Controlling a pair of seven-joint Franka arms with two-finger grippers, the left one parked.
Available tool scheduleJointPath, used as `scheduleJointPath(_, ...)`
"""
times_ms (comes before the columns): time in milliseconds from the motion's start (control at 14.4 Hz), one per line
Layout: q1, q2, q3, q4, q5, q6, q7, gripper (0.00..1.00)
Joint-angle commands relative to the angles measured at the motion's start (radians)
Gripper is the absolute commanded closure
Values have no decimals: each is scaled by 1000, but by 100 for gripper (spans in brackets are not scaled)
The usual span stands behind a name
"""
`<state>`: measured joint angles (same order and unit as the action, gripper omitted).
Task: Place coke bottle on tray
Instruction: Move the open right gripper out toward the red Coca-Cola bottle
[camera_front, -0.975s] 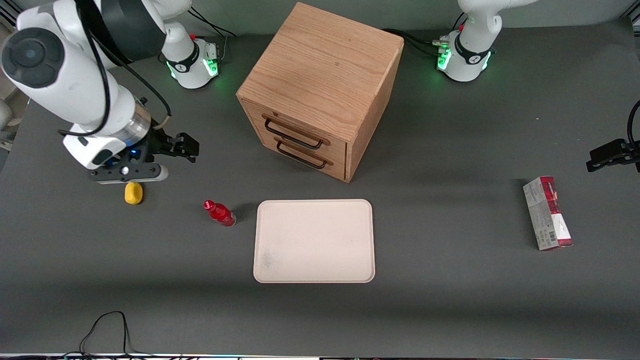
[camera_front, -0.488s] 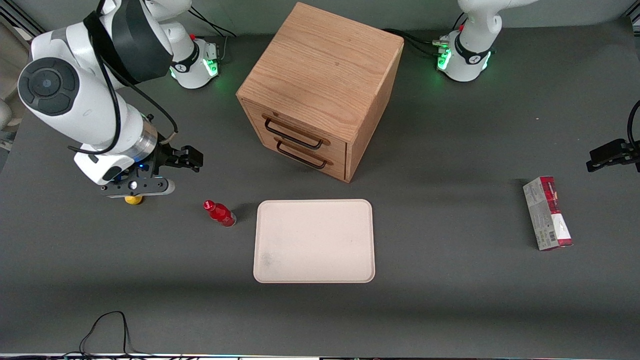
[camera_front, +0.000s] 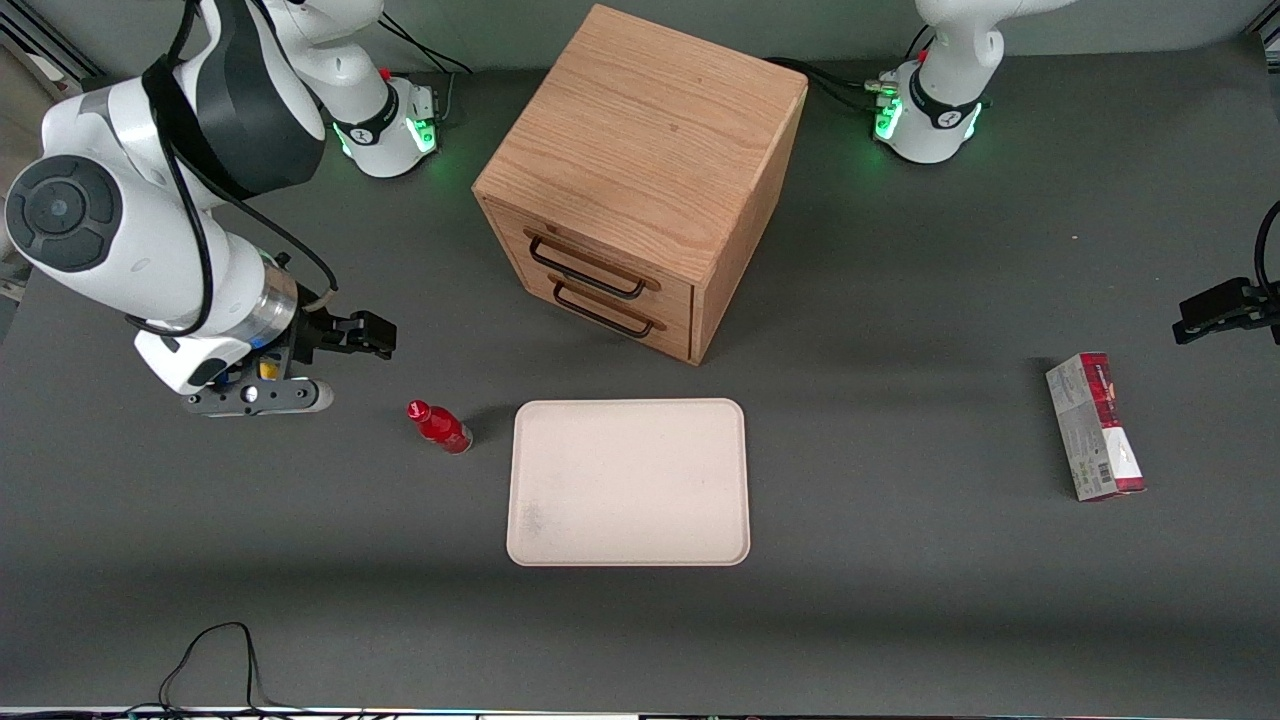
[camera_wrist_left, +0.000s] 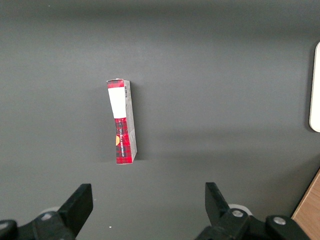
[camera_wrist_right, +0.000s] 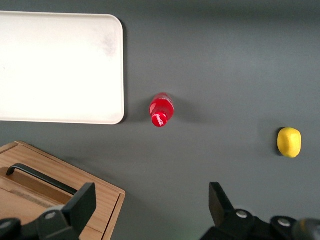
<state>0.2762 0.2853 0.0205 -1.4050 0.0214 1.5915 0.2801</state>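
In the front view, the claw (camera_front: 250, 396) is hanging at the left of the frame, above the dark surface (camera_front: 900, 600), with nothing in it. The bottle (camera_front: 438, 425) is standing on the surface just left of center, close beside the tray (camera_front: 628, 482) but not touching it. The tray is lying flat at the center of the frame, with nothing on it. The wooden box (camera_front: 645, 175) with 2 drawer handles is sitting at the upper center, farther from the camera than the tray. A red and grey carton (camera_front: 1094, 425) is lying toward the parked arm's end of the surface.

In the right wrist view, the claw's 2 fingers (camera_wrist_right: 80, 206) are standing wide apart. The bottle (camera_wrist_right: 161, 109) is showing cap-up on the surface, just beside the tray's (camera_wrist_right: 60, 65) rim. A yellow lump (camera_wrist_right: 289, 142) is lying well apart from the bottle. A corner of the box (camera_wrist_right: 55, 187) is showing.

In the left wrist view, the carton (camera_wrist_left: 122, 121) is lying on the surface near the center.
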Motion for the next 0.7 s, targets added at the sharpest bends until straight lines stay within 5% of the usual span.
scheduleJointPath(0, 3, 34, -2, 51, 15, -7, -16, 0)
scheduleJointPath(627, 9, 81, -2, -60, 12, 189, -13, 0)
